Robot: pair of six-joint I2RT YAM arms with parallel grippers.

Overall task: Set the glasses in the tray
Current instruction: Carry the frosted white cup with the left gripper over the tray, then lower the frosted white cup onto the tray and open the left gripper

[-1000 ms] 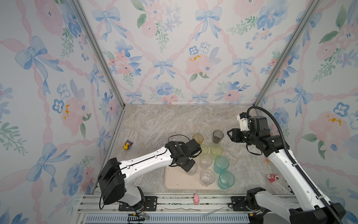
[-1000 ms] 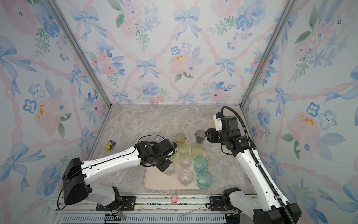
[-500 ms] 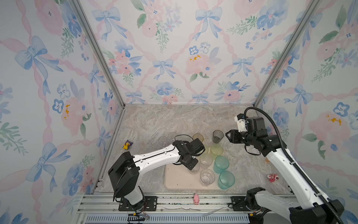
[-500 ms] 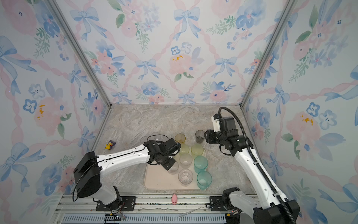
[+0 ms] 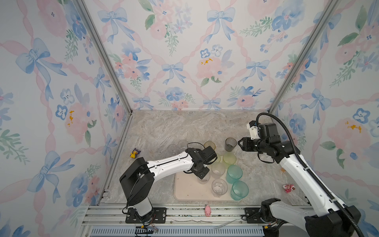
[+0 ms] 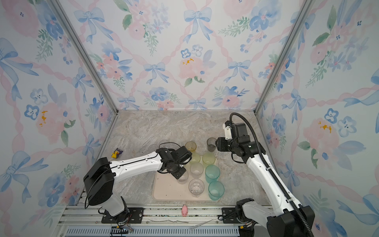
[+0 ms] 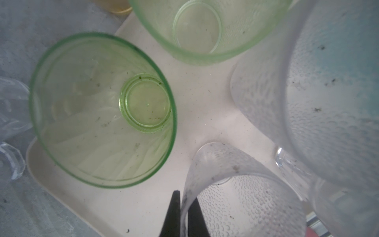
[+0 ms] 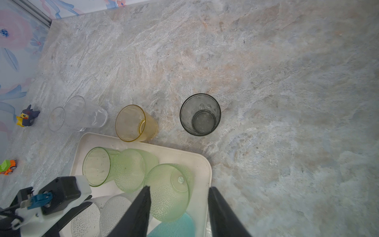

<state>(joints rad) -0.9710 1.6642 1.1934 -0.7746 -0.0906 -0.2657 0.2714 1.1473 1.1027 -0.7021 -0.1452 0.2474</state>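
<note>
Frosted glass point(image 5: 204, 179) is over the upper left part of the tray point(image 5: 185, 192), lower centre in both top views, directly under my left gripper point(image 5: 202, 174). The left wrist view shows the two black fingers point(image 7: 174, 215) pressed together on that glass's wall point(image 7: 246, 195), one inside and one outside the rim. I cannot tell whether its base rests on the tray or hangs just above. Around it in the tray are another frosted one point(image 5: 218, 170) just to its right, a clear one point(image 5: 219, 187) below that, two teal glasses point(image 5: 233, 174) along the right edge and pale green glasses point(image 5: 229, 158) at the top edge. Off the tray on the marble top point(image 5: 174, 127), just above it, are the amber glass point(image 5: 209, 145), the smoky grey glass point(image 5: 230, 144) and two clear glasses point(image 5: 182, 143) further left. My right gripper point(image 5: 239, 142) is right of centre, just beside the grey glass. Its fingers point(image 8: 143, 205) are spread and hold nothing, and the grey glass point(image 8: 200, 115) stands apart from them.
</note>
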